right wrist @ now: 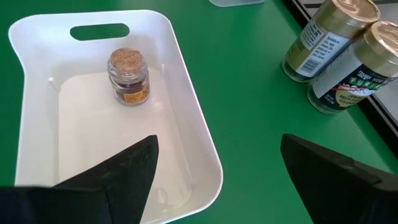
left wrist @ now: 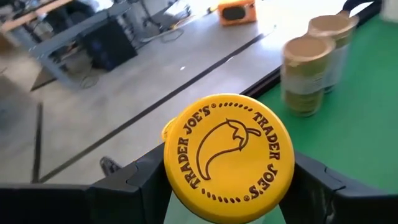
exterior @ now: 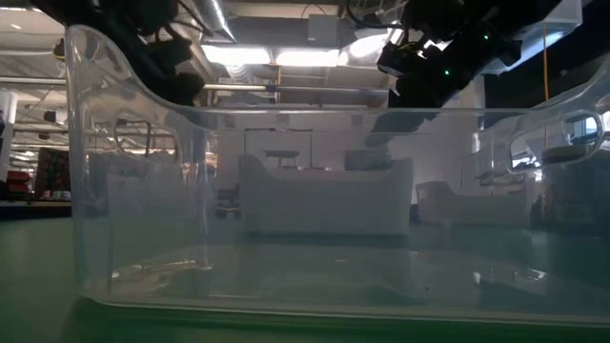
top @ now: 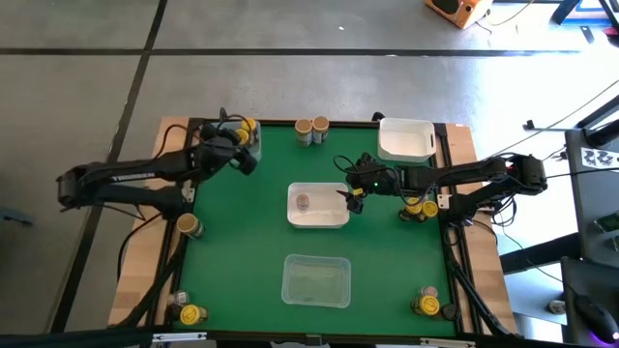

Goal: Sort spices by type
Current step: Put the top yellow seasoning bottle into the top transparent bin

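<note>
High view: left gripper (top: 242, 145) at the table's far-left corner; right gripper (top: 354, 200) beside the white bin (top: 318, 220).

Left wrist view: fingers clamp a yellow-lidded jar (left wrist: 228, 157), body cut off.

Right wrist view: fingers apart, empty; cork-topped jar (right wrist: 127, 76) stands in the bin.

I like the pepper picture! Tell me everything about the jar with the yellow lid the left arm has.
The yellow-lid jar has a round bright yellow cap, plastic-looking, printed with a chili pepper and "Trader Joe's" around its ridged edge. It is held tilted in the air between the left gripper's dark fingers, at the table's far left corner. Its body below is mostly hidden.
</note>
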You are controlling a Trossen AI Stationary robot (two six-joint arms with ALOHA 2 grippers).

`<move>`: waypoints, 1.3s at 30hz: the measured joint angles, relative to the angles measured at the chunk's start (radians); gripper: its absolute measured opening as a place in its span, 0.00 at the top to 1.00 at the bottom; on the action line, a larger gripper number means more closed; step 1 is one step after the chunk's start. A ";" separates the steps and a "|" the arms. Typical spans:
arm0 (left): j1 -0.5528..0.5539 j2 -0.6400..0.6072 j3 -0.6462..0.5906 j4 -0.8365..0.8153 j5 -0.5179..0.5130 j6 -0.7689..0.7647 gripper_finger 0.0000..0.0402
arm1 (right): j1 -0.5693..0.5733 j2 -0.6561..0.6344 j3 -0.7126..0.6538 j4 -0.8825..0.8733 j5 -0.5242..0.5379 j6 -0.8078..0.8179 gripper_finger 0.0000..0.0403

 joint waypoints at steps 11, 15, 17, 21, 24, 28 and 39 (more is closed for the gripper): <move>0.076 0.163 0.000 0.041 0.024 -0.080 0.43 | 0.000 0.000 0.000 0.000 0.000 0.000 0.16; 0.114 0.211 0.000 0.054 0.085 -0.154 0.43 | 0.000 0.000 0.000 0.000 0.000 0.000 0.16; 0.136 0.229 0.000 0.054 0.119 -0.167 0.43 | 0.000 0.000 0.000 0.000 0.000 0.000 0.16; 0.165 0.257 0.000 0.054 0.121 -0.172 0.43 | 0.000 0.000 0.000 0.000 0.000 0.000 0.16; 0.174 0.278 0.000 0.056 0.122 -0.185 0.43 | 0.000 0.000 0.000 0.000 0.000 0.000 0.16; 0.174 0.306 0.000 0.059 0.164 -0.206 0.43 | 0.000 0.000 0.000 0.000 0.000 0.000 0.16; 0.181 0.374 0.000 0.112 0.166 -0.230 0.40 | 0.000 0.000 0.000 0.000 0.000 0.000 0.16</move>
